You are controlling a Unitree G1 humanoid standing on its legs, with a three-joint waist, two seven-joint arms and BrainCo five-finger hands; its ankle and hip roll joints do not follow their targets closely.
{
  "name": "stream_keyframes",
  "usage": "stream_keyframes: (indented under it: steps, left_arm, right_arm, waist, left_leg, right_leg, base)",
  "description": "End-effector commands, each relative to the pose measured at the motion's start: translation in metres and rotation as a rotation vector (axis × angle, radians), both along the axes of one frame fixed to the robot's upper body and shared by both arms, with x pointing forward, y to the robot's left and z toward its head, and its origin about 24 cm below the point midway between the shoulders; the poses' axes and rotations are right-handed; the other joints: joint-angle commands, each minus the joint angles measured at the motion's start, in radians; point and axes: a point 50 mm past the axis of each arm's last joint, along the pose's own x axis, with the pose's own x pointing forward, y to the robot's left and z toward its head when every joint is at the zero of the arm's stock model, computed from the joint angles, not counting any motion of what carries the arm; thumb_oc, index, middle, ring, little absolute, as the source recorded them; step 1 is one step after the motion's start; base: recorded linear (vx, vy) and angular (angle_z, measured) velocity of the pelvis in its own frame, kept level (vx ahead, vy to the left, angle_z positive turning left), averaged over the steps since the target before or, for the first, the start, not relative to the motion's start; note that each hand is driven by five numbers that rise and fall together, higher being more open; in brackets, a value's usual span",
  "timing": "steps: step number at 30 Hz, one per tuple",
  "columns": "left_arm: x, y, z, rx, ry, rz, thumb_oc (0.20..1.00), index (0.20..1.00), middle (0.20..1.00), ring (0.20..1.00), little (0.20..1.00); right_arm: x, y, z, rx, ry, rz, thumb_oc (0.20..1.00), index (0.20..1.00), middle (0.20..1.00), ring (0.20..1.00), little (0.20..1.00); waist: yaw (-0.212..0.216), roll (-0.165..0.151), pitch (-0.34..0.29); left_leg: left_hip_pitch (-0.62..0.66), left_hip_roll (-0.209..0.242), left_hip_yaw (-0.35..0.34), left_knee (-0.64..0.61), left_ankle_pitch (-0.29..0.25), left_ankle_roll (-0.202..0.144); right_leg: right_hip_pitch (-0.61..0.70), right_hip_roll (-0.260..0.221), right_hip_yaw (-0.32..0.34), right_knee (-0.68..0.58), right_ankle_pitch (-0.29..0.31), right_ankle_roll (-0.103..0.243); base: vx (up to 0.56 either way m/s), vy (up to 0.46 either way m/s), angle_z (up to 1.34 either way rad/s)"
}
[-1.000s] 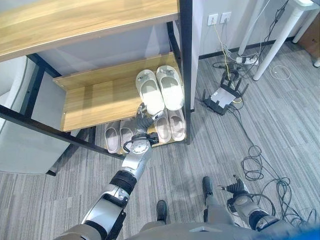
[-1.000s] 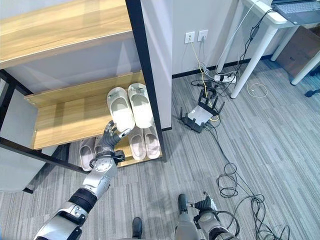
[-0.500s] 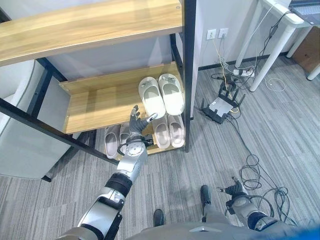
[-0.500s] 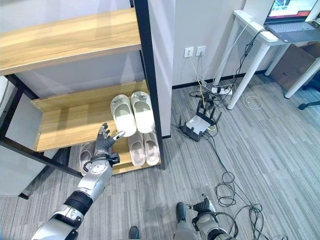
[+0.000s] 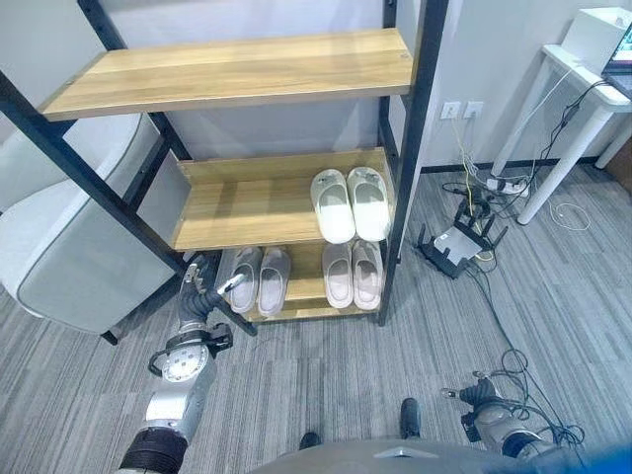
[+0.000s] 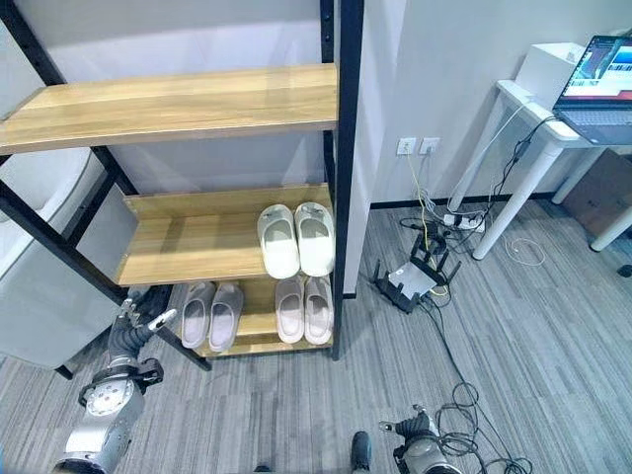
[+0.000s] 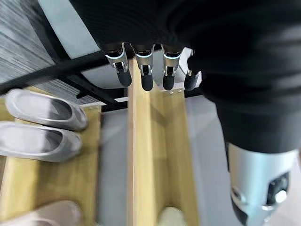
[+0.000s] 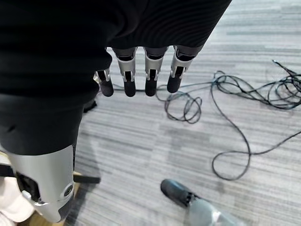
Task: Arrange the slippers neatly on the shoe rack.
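You will find the shoe rack (image 5: pixel 410 128), a black frame with three wooden shelves, holding three pairs of slippers. On its middle shelf the white slippers (image 5: pixel 352 203) sit side by side at the right end, touching each other and just inside the rack's right front post. On the bottom shelf, directly beneath them, the pale pink slippers (image 5: pixel 353 274) lie side by side at the right end, and the grey slippers (image 5: pixel 259 279) lie together further left on the same shelf, well apart from the pink pair. The top shelf carries no footwear. Your left hand (image 5: pixel 197 303) is raised in front of the rack's lower left corner, just left of the grey pair and touching nothing; its fingers (image 7: pixel 146 74) are straight and released, with the thumb held apart, and it grasps nothing. Your right hand (image 5: pixel 476 397) is low over the carpet, well to the right of the rack and forward of it; its fingers (image 8: pixel 150 75) hang straight and released above the loose floor cables (image 8: pixel 244 113). A grey upholstered chair (image 5: pixel 69 237) stands against the rack's left side.
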Motion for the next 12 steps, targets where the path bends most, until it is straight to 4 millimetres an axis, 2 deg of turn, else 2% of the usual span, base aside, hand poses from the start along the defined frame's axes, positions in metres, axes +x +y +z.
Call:
stream_keyframes:
  steps: [1, 4, 5, 10, 12]
  left_arm:
    - [0.020, 0.006, 0.002, 0.085, 0.007, -0.015, 1.000, 1.000, 1.000, 1.000, 1.000]
    - [-0.014, 0.019, -0.043, 0.107, 0.265, 0.060, 1.000, 1.000, 1.000, 1.000, 1.000]
    - [-0.037, 0.022, -0.067, 0.098, 0.421, 0.084, 1.000, 1.000, 1.000, 1.000, 1.000]
    - [-0.095, 0.022, -0.105, 0.083, 0.755, 0.095, 1.000, 1.000, 1.000, 1.000, 1.000]
    - [-0.127, 0.014, -0.118, 0.115, 0.938, 0.012, 1.000, 1.000, 1.000, 1.000, 1.000]
  right_arm:
    - [0.006, -0.006, 0.003, -0.016, -0.013, 0.008, 1.000, 1.000, 1.000, 1.000, 1.000]
    - [-0.005, -0.012, 0.001, -0.017, 0.010, -0.030, 1.000, 1.000, 1.000, 1.000, 1.000]
    - [-0.013, -0.015, -0.001, -0.010, 0.022, -0.053, 1.000, 1.000, 1.000, 1.000, 1.000]
    - [-0.031, -0.024, -0.005, 0.002, 0.067, -0.102, 1.000, 1.000, 1.000, 1.000, 1.000]
    - [-0.038, -0.028, -0.006, 0.016, 0.087, -0.121, 1.000, 1.000, 1.000, 1.000, 1.000]
  waist:
    - [0.004, 0.018, 0.021]
    - [0.001, 0.017, 0.012]
    - [-0.003, 0.017, 0.008]
    - [-0.015, 0.011, 0.000]
    - [-0.019, 0.009, -0.009]
  left_leg:
    - [-0.033, -0.023, -0.023, 0.012, -0.030, 0.015]
    - [-0.028, -0.028, -0.022, 0.012, -0.029, 0.018]
    - [-0.023, -0.030, -0.020, 0.012, -0.029, 0.021]
    - [-0.006, -0.034, -0.019, 0.012, -0.032, 0.025]
    - [0.004, -0.034, -0.016, 0.012, -0.035, 0.026]
  right_leg:
    - [0.114, -0.010, -0.049, 0.012, -0.135, 0.070]
    - [0.118, -0.014, -0.050, 0.012, -0.130, 0.072]
    - [0.119, -0.014, -0.047, 0.012, -0.128, 0.072]
    - [0.132, -0.014, -0.038, 0.012, -0.130, 0.071]
    - [0.138, -0.014, -0.035, 0.012, -0.131, 0.071]
  base:
    - [-0.09, 0.033, 0.00]
    - [-0.08, 0.033, 0.03]
    - [-0.06, 0.032, 0.00]
    - [-0.01, 0.009, -0.01]
    - [0.00, 0.000, 0.00]
